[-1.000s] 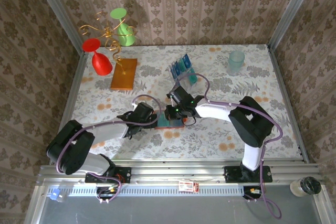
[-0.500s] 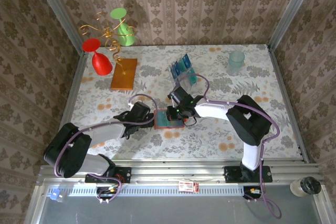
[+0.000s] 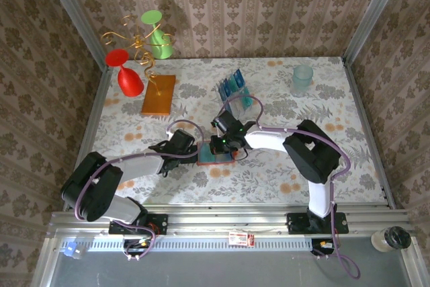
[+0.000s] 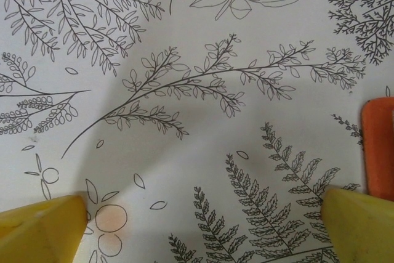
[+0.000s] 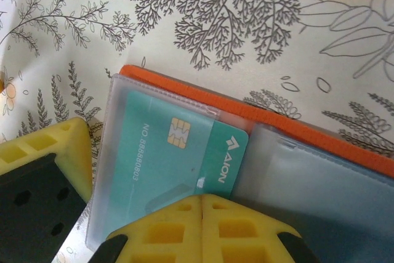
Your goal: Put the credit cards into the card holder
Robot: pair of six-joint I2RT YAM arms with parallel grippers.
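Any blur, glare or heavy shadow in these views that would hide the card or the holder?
Top external: even light on the cloth, sharp throughout. Left wrist: print crisp, a soft shadow across it, left gripper blurred at the bottom corners. Right wrist: card lettering and chip readable through the holder pocket, no strong glare; right gripper slightly soft.

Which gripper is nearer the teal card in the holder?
Right. The right gripper, shut, sits at the edge of the teal card, over the holder; the left gripper hangs open over the tablecloth beside the holder.
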